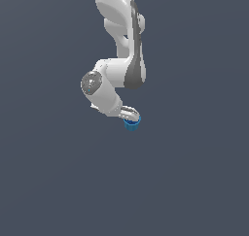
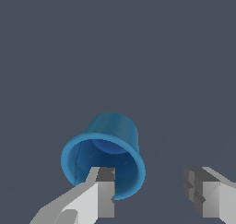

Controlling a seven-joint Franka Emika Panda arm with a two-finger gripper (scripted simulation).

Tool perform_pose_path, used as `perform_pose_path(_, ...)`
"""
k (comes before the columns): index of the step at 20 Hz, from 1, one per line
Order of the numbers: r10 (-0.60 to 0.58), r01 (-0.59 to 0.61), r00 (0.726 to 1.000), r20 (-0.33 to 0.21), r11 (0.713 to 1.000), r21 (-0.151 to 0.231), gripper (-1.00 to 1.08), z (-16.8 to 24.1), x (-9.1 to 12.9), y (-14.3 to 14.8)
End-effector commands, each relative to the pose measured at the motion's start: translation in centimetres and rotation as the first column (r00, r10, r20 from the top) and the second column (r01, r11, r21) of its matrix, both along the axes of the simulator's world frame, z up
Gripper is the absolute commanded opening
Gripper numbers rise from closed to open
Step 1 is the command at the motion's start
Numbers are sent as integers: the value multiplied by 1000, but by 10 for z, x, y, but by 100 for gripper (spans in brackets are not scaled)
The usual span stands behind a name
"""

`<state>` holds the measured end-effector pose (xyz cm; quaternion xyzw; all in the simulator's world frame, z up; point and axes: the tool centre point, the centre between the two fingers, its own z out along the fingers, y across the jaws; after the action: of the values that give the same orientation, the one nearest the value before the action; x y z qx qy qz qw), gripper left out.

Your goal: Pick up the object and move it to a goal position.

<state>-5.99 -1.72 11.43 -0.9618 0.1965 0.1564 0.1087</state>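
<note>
— Blue plastic by the look of it: where does the cup point(image 2: 105, 155) sit relative to the gripper point(image 2: 152, 191)?

— In the wrist view the cup lies off to one side of the gripper's centre line, its wide rim turned toward the camera and its narrower base pointing away. One grey finger point(image 2: 103, 191) stands in front of the rim and overlaps it; the other finger point(image 2: 203, 193) is well apart from the cup, with bare grey ground between them.

— So the claw is not holding it?

— The jaws stand wide, and only one finger is at the cup. Whether that finger touches the rim cannot be told.

— And from outside?

— The white arm point(image 1: 116, 60) bends down, and the cup point(image 1: 132, 123) shows just below the gripper point(image 1: 129, 113).
</note>
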Motion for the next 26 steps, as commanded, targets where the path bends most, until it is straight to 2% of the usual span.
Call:
perform_pose_path(1, -91, 95, 993, -71, 994, 48, 28, -7, -10, 0)
perform_pose_path(7, -256, 291, 939, -230, 948, 133, 28, -17, -28, 5)
perform_pose_path(13, -337, 410, 879, -338, 895, 175, 28, -20, -36, 10)
perform_pose_path(19, -367, 462, 846, -387, 866, 191, 28, -21, -39, 12)
perform_pose_path(26, -366, 461, 847, -385, 867, 190, 28, -24, -41, 15)
